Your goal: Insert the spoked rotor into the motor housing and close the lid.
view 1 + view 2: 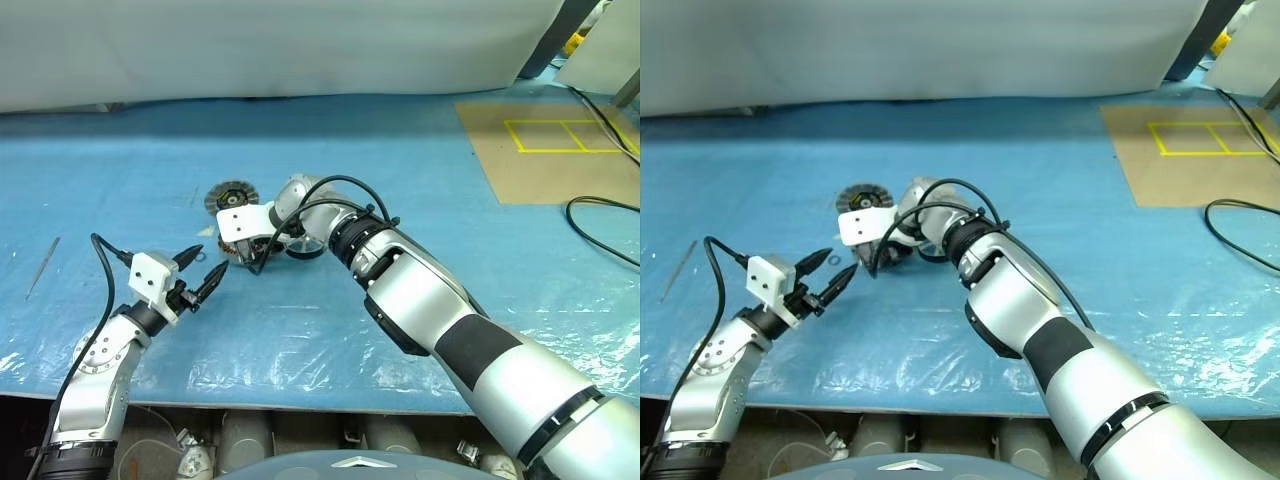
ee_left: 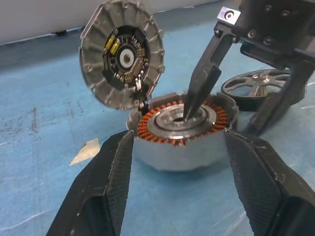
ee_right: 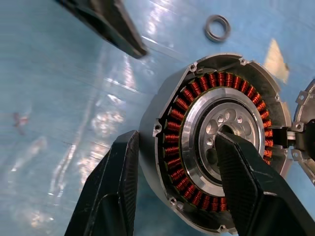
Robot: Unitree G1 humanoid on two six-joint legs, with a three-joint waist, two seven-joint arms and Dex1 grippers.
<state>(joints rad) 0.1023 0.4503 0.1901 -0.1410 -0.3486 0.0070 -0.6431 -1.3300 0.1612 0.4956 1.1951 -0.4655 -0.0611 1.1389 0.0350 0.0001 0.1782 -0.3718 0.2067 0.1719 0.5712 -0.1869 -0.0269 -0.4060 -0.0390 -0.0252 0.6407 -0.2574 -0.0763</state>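
Observation:
The motor housing point(image 3: 221, 147) lies on the blue sheet with its ring of copper windings facing up. My right gripper point(image 3: 177, 140) is shut on it, with one finger in the silver hub and the other against the outer wall. Behind the housing the lid point(image 2: 122, 59) stands tilted open at the far rim, its ribbed face and dark centre showing. Beside the housing lies the spoked rotor point(image 2: 256, 86), flat on the sheet. My left gripper point(image 1: 207, 266) hovers open and empty just left of the housing, pointing at it.
A small metal ring point(image 3: 218, 27) and a scrap of tape point(image 2: 88, 150) lie near the housing. A thin tool point(image 1: 42, 268) rests far left. Brown board with yellow tape point(image 1: 560, 140) and a black cable point(image 1: 600, 215) are at the back right. The table's front edge runs close below my arms.

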